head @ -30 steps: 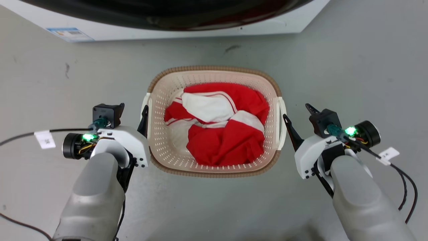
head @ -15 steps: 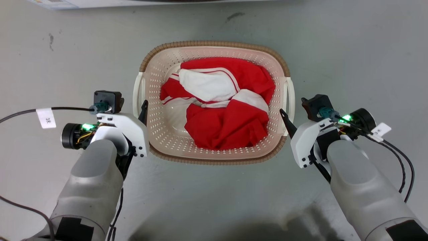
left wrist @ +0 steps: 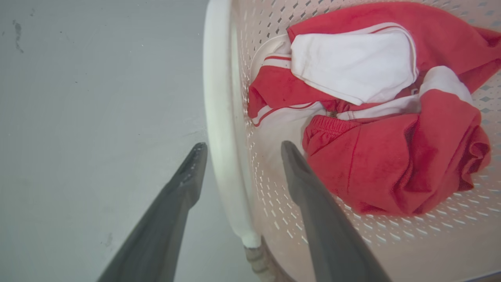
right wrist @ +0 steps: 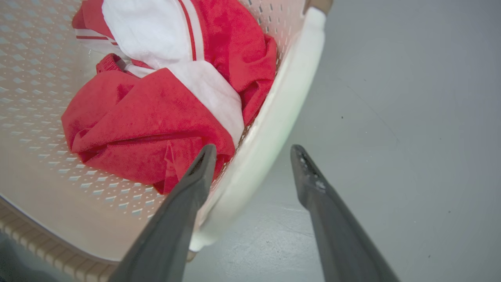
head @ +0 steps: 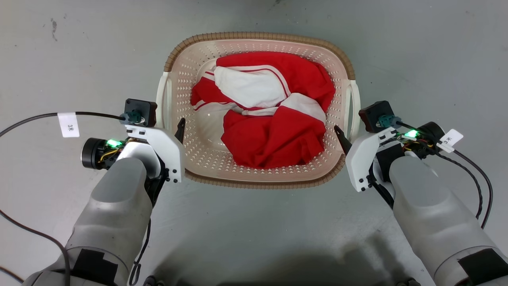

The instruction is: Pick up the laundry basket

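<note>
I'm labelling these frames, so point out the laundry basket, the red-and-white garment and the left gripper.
laundry basket [head: 258, 35], head view, far brown rim.
red-and-white garment [head: 274, 139], head view, lower red fold.
left gripper [left wrist: 242, 145], left wrist view, midway between its fingertips.

Apparently "3米" on left cable tag [head: 68, 124] and right cable tag [head: 448, 140].

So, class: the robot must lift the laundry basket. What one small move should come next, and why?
Probably close both grippers. The left gripper is open with the white left handle running between its fingers, and the right gripper straddles the right handle likewise, so the laundry basket looks ready to be clamped before any lift.
</note>
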